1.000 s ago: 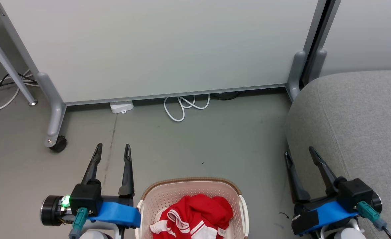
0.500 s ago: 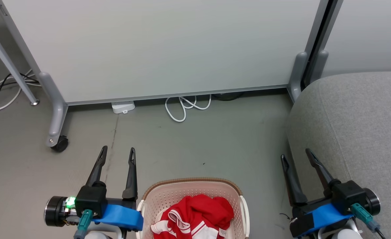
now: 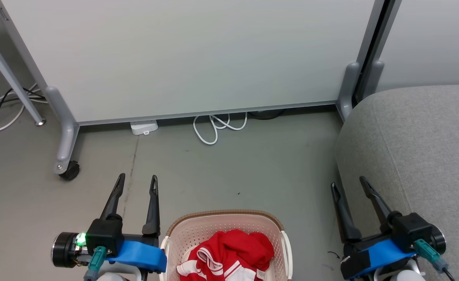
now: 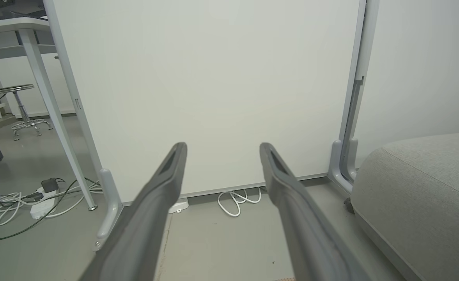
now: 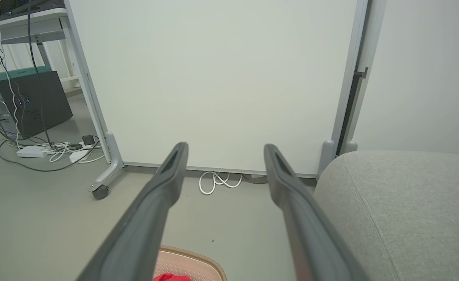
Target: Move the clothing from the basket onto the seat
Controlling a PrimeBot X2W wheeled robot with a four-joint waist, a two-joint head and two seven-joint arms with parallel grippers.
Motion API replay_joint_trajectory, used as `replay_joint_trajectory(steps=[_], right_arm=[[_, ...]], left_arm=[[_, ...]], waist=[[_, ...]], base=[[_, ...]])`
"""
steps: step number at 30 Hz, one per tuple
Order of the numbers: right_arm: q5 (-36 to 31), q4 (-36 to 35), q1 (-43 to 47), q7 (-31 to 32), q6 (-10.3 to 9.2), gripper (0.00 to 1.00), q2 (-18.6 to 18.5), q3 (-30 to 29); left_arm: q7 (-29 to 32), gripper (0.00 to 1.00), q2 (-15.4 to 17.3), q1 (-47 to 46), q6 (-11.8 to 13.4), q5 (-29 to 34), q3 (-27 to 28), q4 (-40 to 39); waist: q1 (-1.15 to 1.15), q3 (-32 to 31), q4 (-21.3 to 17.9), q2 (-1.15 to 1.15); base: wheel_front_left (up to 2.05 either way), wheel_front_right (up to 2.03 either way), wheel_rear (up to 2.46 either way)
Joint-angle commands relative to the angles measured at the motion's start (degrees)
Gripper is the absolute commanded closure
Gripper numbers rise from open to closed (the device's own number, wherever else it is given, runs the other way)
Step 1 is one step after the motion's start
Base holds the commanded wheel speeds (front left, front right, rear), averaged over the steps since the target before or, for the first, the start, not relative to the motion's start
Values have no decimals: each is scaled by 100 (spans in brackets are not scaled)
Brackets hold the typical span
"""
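- Now: left gripper (image 3: 137, 177) with fingers spread wide, empty, just beside basket (image 3: 225, 214).
- Likewise spread and empty: right gripper (image 3: 348, 182), over near edge of seat (image 3: 416, 148).
- Heaped inside basket: clothing (image 3: 229, 253) (red, white striped trim).

Clothing (image 3: 229, 253): bright red, white panels, trim striped red and white.
Basket (image 3: 192, 234): pale pink walls patterned with small perforations; rim brown, woven look.
Seat (image 3: 420, 148): mid grey, fine flecked weave.
Floor (image 3: 233, 175): dull grey-green, a few dark scuff marks.
Partition panel (image 3: 190, 54): pale off-white, framed in light grey.
Caster (image 3: 69, 170): black.
Cable (image 3: 213, 127): white.
Left gripper (image 3: 137, 177): black fingers, blue wrist cover, teal plug, small green light.
Right gripper (image 3: 347, 182): black fingers, blue cover with a black patch, teal plug.
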Motion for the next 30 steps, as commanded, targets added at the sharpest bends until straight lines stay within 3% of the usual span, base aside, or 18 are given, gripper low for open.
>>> replay_joint_trajectory(steps=[1, 9, 18, 30], right_arm=[[4, 9, -59, -22, 3, 0, -34, 0], [31, 15, -73, -22, 3, 0, -34, 27], [-63, -101, -207, -21, 3, 0, -33, 32], [-320, -409, -974, -21, 3, 0, -30, 17]], left_arm=[[-17, 0, 2, -8, -6, 4, 13, 11], [-17, 0, -21, -7, -60, 58, 5, 22], [-17, 0, 98, -481, -390, 174, -230, 295], [-17, 0, 336, -1651, -630, 258, -845, 1336]], waist=[[0, 1, 1, 0], [0, 20, -28, 0], [0, 320, -109, 0], [0, 1611, -376, 0]], base=[[0, 0, 0], [0, 0, 0], [0, 0, 0], [0, 0, 0]])
